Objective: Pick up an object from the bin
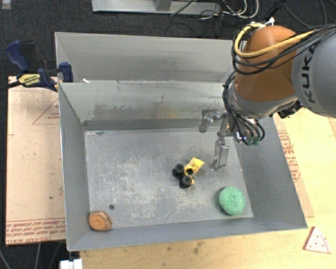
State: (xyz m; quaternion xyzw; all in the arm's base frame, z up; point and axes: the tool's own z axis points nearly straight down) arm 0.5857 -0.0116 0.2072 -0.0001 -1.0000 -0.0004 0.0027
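You have three things on bin (157,102) floor, one of each kind. One yellow-and-black toy vehicle (187,172) right of centre, nearest to end effector (219,160), which hangs just to its right. One green ball (232,200) near front right corner. One orange-brown disc (99,221) in front left corner, well apart. End effector released or clenched: you cannot tell.

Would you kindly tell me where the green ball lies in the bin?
In the camera view the green ball lies low on the right of the bin, right of the yellow-and-black toy and below the gripper.
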